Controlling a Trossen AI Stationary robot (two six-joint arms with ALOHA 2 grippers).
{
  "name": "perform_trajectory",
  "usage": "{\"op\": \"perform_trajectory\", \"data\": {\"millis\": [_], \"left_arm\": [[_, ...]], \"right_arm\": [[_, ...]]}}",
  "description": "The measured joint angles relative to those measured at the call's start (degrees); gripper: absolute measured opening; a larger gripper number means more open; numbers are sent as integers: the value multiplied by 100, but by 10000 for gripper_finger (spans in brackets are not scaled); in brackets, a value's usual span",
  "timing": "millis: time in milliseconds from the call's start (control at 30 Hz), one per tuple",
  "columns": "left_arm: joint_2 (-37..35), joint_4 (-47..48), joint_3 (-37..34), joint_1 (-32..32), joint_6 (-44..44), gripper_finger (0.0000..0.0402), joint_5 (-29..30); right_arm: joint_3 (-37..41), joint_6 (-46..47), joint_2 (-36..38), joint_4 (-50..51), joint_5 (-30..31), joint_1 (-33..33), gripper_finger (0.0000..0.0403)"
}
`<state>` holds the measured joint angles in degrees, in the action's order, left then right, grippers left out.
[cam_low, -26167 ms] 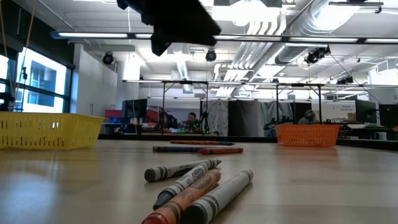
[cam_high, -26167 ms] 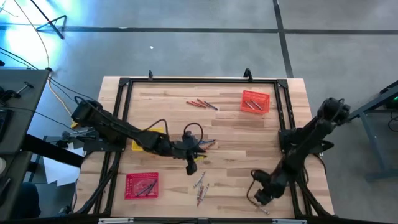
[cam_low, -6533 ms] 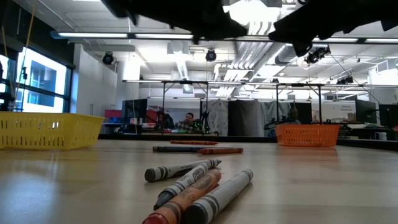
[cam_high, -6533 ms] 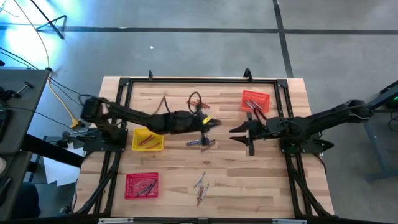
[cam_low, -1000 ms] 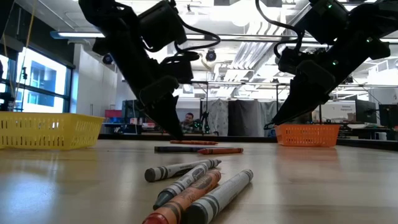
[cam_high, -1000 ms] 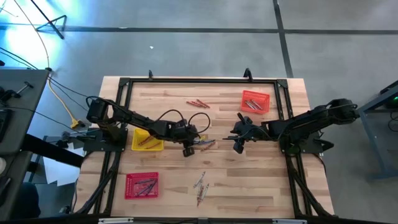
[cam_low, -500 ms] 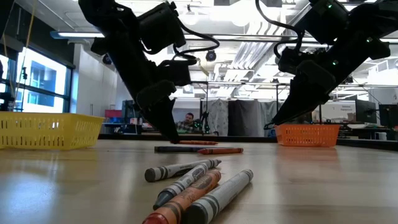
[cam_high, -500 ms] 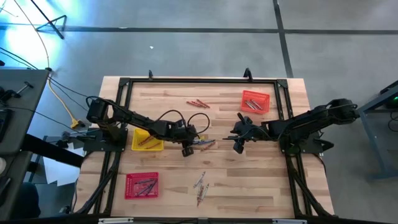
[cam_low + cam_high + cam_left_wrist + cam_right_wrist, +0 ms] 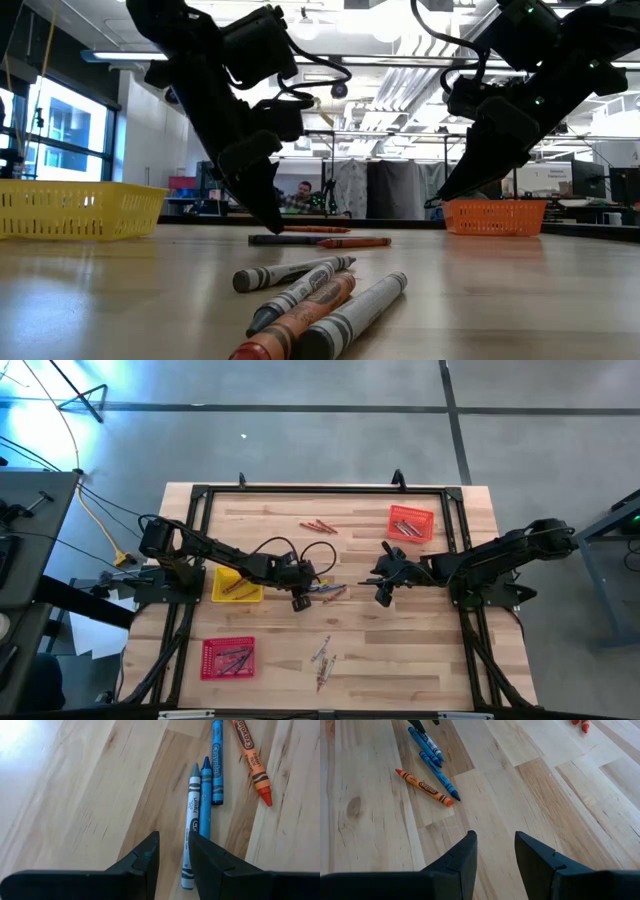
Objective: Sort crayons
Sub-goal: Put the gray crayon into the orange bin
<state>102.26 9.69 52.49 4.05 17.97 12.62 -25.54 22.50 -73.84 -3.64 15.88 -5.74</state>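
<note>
Just ahead of the left tool (image 9: 172, 852) lies a grey crayon (image 9: 190, 827).

two dark jointed arms (image 9: 230, 558), looping black cables

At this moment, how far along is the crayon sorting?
Done: crayons lie in the yellow tray, red tray and orange tray. In hand: left gripper, open, over the grey crayon. Left: loose crayons in three groups; right gripper empty.
</note>
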Motion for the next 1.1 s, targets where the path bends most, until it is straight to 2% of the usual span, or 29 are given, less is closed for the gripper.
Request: {"op": "perform_trajectory", "data": {"millis": [400,667,867,967,1100], "left_arm": [[166,-160,6,49,138,92,1],[254,-295,-2,54,-51,92,280],[299,-288,5,44,-6,90,66],[330,-137,17,42,147,75,-19],[365,-28,18,28,379,29,-118]], "right_arm": [[0,-1,0,2,0,1,126],[0,0,0,4,0,2,126],[0,0,0,3,0,2,126],[0,0,0,5,-1,1,126],[0,0,0,6,0,1,126]]}}
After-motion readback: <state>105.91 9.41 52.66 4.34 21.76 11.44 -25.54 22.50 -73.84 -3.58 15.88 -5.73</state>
